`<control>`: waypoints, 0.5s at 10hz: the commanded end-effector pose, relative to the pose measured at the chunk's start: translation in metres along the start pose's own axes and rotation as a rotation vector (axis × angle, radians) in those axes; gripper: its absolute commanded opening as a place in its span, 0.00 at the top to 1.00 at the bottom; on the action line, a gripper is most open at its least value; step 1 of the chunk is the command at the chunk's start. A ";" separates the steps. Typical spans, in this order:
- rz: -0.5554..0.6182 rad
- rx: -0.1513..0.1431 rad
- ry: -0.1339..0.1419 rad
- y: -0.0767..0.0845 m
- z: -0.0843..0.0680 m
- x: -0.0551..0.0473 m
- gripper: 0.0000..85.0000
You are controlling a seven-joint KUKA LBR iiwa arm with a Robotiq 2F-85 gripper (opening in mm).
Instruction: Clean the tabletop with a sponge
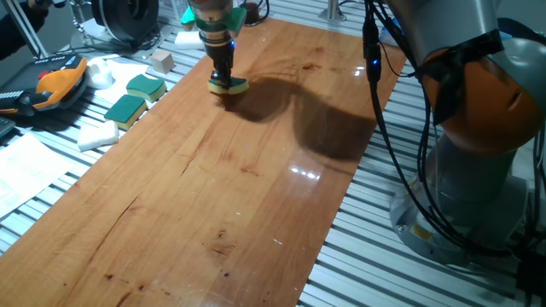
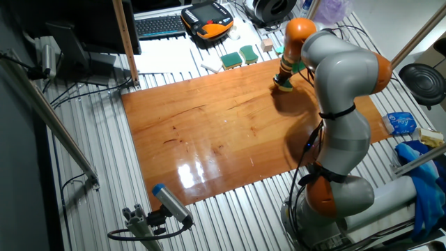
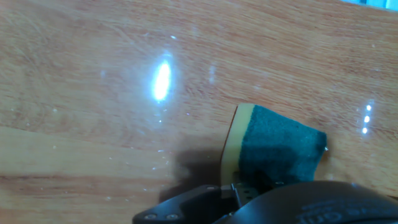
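The tabletop [image 1: 213,188] is a long glossy reddish-brown board; it also shows in the other fixed view [image 2: 223,132] and fills the hand view [image 3: 93,93]. My gripper [image 1: 223,78] points straight down near the board's far end and is shut on the sponge [image 1: 230,86], whose yellow base rests on the wood. In the other fixed view the gripper [image 2: 285,81] and sponge [image 2: 283,86] sit near the board's far right part. In the hand view the sponge [image 3: 273,152] shows its teal top and yellow edge between the fingers.
Two spare green-and-yellow sponges [image 1: 136,95], a white foam block [image 1: 98,135] and a small wooden cube [image 1: 160,60] lie on the ribbed slats left of the board. An orange teach pendant [image 1: 51,85] lies further left. The arm's base [image 1: 478,170] stands right of the board.
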State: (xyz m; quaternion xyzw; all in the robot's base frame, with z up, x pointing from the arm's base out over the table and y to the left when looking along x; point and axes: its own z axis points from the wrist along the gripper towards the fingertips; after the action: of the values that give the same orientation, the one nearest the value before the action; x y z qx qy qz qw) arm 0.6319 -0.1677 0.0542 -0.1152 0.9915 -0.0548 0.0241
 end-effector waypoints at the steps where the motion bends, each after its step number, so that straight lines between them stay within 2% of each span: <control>1: -0.006 0.010 -0.001 -0.002 0.001 0.002 1.00; 5: -0.013 0.018 0.000 -0.007 0.003 0.007 1.00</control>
State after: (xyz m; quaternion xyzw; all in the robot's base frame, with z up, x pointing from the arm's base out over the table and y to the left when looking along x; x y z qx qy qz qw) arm 0.6274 -0.1769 0.0515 -0.1210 0.9903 -0.0644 0.0248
